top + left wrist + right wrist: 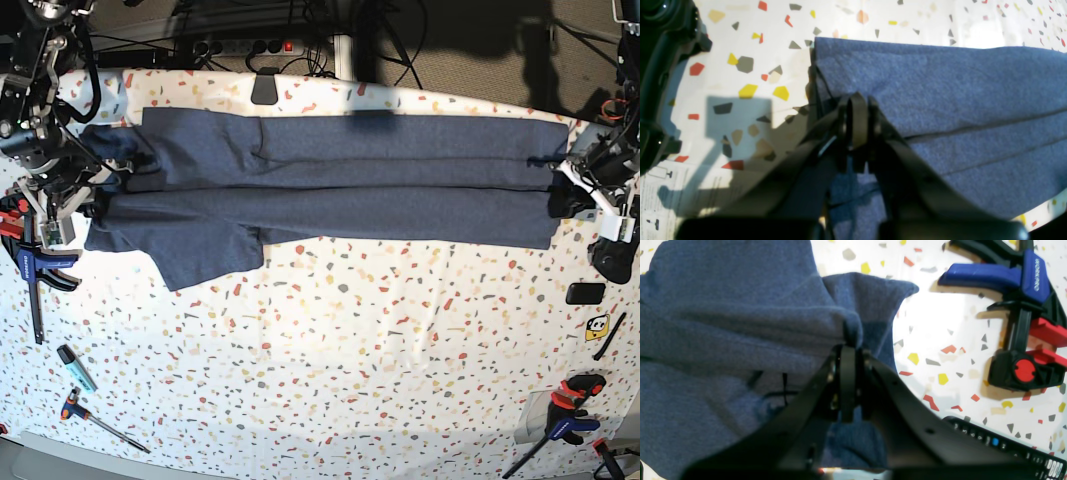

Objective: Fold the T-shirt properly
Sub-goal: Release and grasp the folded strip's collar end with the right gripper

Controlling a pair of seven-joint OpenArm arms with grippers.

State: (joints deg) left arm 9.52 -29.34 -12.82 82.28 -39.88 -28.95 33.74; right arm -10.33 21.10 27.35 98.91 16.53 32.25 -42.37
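Observation:
The dark navy-blue T-shirt [330,190] lies stretched in a long folded band across the far half of the terrazzo-patterned table [350,350], one sleeve [205,255] poking toward the front. In the base view my left gripper [562,195] holds its right end and my right gripper [88,195] its left end. The left wrist view shows the left gripper [863,100] shut on the edge of the T-shirt [940,93]. Seen from the right wrist, the right gripper [853,350] pinches a puckered bunch of the T-shirt [723,323]. No printed letters show on the T-shirt.
A blue and black bar clamp [1023,283] lies right beside my right gripper, also seen at the table's left edge [35,270]. A marker [75,365] and a T-handle tool [100,420] lie front left. Another clamp [565,420] lies front right, and a small black device [585,293] near the right edge.

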